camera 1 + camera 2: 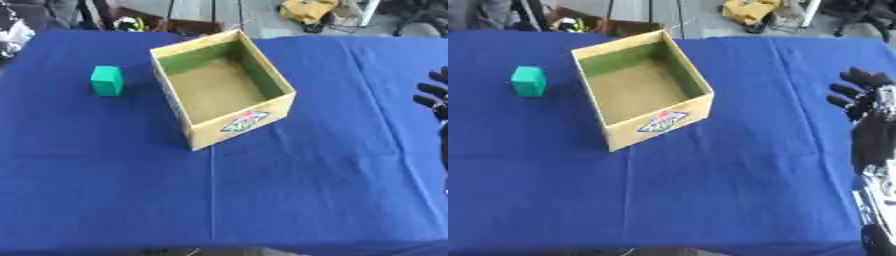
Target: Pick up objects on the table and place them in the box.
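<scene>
Blue cloth covers the table (306, 190), where an open cardboard box (221, 89) sits near the middle, empty and mouth up, its long axis running from 11 to 5 o'clock. 1 green block (107, 80) stands upright at the box's 9 o'clock, apart from it and not yet picked up. At 3 o'clock the right hand (866, 100) waits, fingers spread, holding nothing, apparently idle.
</scene>
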{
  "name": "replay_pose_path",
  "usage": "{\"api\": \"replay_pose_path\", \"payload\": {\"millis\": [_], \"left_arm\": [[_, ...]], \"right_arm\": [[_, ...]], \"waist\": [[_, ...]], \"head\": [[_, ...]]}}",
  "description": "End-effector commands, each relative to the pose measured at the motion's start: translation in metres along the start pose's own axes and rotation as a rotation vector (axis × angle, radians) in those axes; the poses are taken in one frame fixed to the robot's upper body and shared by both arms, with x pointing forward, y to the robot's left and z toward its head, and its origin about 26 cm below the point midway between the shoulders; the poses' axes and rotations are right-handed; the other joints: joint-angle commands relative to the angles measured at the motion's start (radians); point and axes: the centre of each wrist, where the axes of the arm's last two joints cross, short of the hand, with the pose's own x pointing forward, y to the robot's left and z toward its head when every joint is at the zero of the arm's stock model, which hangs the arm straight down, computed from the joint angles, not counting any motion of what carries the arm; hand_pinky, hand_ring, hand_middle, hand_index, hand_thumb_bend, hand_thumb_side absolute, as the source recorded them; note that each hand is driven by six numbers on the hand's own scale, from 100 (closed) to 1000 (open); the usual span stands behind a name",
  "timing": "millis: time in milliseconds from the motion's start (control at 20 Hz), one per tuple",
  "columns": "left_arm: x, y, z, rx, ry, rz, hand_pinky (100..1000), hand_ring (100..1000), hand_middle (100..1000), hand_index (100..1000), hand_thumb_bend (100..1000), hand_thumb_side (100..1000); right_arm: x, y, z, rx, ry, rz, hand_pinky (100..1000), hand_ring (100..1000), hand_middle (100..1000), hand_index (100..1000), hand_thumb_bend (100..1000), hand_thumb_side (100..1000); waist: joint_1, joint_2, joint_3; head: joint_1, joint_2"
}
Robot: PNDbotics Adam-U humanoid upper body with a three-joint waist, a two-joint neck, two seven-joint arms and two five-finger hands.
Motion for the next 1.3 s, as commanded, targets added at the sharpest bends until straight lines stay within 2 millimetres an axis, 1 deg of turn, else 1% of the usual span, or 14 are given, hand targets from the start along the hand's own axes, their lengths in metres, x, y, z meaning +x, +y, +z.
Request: {"api": "replay_pose_path", "payload": {"millis": [50,150,250,500,650,750,850,950,1300], "left_arm": [[0.009,0.025,-0.010,-0.070,0.095,-0.163,748,765,723,827,815,317],[0.011,0.033,-0.018,-0.109,0.159,-0.234,743,771,734,841,793,265],[0.011,0.030,-0.029,-0.154,0.213,-0.271,741,772,735,845,773,237],[0.010,0.010,-0.060,-0.267,0.334,-0.340,737,773,734,851,764,193],[0.011,-0.005,-0.077,-0.279,0.390,-0.391,736,773,733,851,761,192],[0.007,-0.013,-0.085,-0.270,0.437,-0.417,736,773,735,853,755,196],[0.001,-0.020,-0.091,-0.259,0.485,-0.437,735,773,734,853,744,197],[-0.007,-0.023,-0.094,-0.256,0.510,-0.460,734,771,733,852,741,197],[-0.035,-0.018,-0.097,-0.264,0.548,-0.539,735,771,733,854,731,206]], "right_arm": [[0.009,-0.002,-0.006,0.028,-0.031,0.013,744,760,767,831,100,948],[0.010,0.001,-0.008,0.050,-0.031,0.010,744,760,767,831,100,949],[0.010,0.002,-0.009,0.060,-0.031,0.010,744,760,767,831,100,950],[0.010,0.001,-0.008,0.063,-0.029,0.016,744,760,767,832,100,952],[0.010,0.000,-0.008,0.060,-0.027,0.017,744,760,767,832,100,953],[0.010,0.000,-0.007,0.057,-0.026,0.017,744,760,767,832,100,954],[0.009,0.000,-0.007,0.055,-0.025,0.016,744,760,767,832,100,954],[0.009,0.000,-0.007,0.054,-0.025,0.016,744,760,767,832,100,954],[0.009,0.000,-0.006,0.051,-0.023,0.015,744,760,767,832,100,955]], "waist": [[0.005,-0.016,-0.009],[0.015,-0.013,-0.033],[0.020,-0.012,-0.044],[0.027,-0.008,-0.060],[0.028,-0.005,-0.062],[0.028,-0.004,-0.062],[0.028,-0.005,-0.061],[0.027,-0.005,-0.060],[0.022,-0.007,-0.057]], "head": [[0.018,0.006],[0.034,0.006],[0.041,0.006],[0.042,0.002],[0.039,-0.002],[0.037,-0.002],[0.035,-0.003],[0.033,-0.003],[0.033,-0.002]]}}
